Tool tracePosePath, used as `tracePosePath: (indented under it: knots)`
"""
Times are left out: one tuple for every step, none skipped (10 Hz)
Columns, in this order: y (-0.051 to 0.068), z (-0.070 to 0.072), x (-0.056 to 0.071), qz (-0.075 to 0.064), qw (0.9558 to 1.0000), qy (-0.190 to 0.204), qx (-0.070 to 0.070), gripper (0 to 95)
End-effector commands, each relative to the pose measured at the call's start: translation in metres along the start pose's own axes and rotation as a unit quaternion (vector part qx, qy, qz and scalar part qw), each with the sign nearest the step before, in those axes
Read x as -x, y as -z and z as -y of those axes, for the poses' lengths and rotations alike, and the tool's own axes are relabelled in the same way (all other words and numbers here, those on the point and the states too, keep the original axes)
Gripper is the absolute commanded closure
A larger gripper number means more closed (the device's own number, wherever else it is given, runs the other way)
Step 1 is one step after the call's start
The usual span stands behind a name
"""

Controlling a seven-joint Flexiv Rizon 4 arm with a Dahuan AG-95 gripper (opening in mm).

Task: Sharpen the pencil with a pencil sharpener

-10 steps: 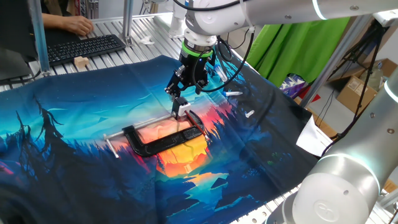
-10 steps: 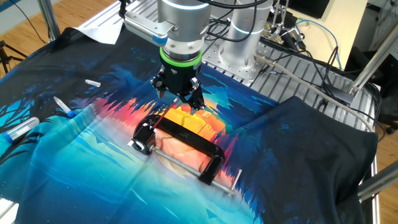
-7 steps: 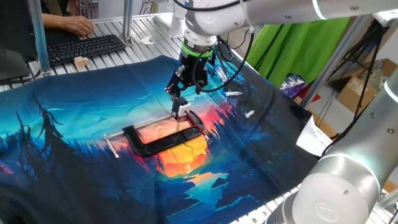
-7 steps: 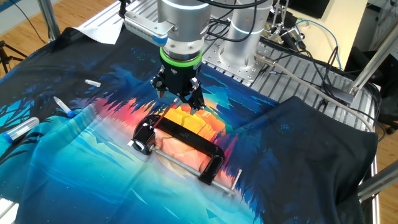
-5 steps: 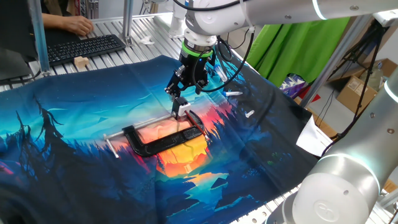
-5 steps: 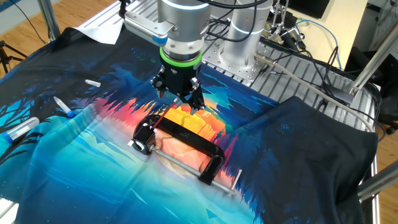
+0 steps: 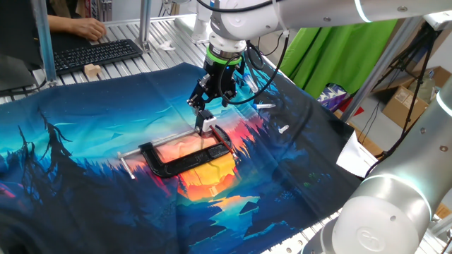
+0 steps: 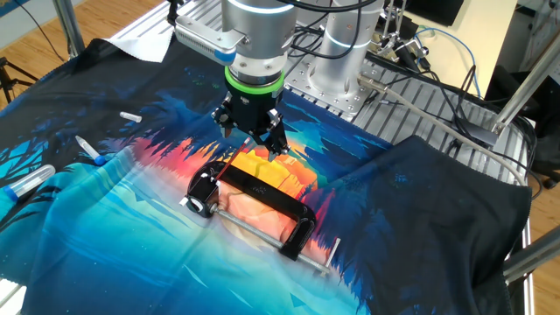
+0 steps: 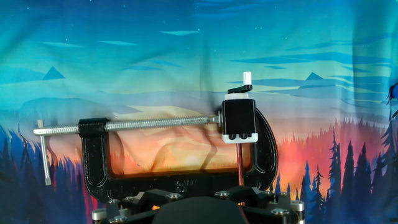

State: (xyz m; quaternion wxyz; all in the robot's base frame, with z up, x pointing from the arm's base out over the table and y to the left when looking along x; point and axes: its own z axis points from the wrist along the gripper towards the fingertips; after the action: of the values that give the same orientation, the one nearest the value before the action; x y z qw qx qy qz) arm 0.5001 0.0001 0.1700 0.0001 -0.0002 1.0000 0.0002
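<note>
**Open jaws hanging over the clamped sharpener**

Nearest the hand camera, the gripper [image 7: 210, 106] is pointing down with its jaws standing wide and gripping nothing. Just beyond it, the pencil [image 9: 240, 169] is showing as a thin reddish stick, running up into the pencil sharpener [image 9: 239, 120], a small dark block with a white edge. The black C-clamp [image 9: 180, 182] is pinning that block between its screw rod [image 9: 149, 124] and its frame. Everything is lying on the printed cloth [image 8: 131, 254] covering the counter. Farther off, a keyboard [image 7: 95, 55] is sitting beyond the cloth.
</note>
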Motion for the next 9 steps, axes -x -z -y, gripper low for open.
tracePosePath:
  knots:
    - [0.0000, 0.0001, -0.0001, 0.000, 1.0000, 0.000, 0.000, 0.0]
    - [0.0000, 0.0001, -0.0001, -0.017, 0.9987, -0.045, 0.019, 95.0]
    - [0.0000, 0.0001, -0.0001, -0.017, 0.9987, -0.045, 0.019, 95.0]
    - [0.0000, 0.0001, -0.0001, -0.018, 0.9986, -0.045, 0.019, 95.0]
    - [0.0000, 0.0001, -0.0001, -0.018, 0.9987, -0.045, 0.019, 95.0]
    - [0.0000, 0.0001, -0.0001, -0.018, 0.9987, -0.045, 0.019, 95.0]
    - [0.0000, 0.0001, -0.0001, -0.018, 0.9986, -0.045, 0.019, 95.0]
    - [0.0000, 0.0001, -0.0001, -0.018, 0.9987, -0.045, 0.019, 95.0]
    - [0.0000, 0.0001, -0.0001, -0.018, 0.9987, -0.044, 0.019, 95.0]
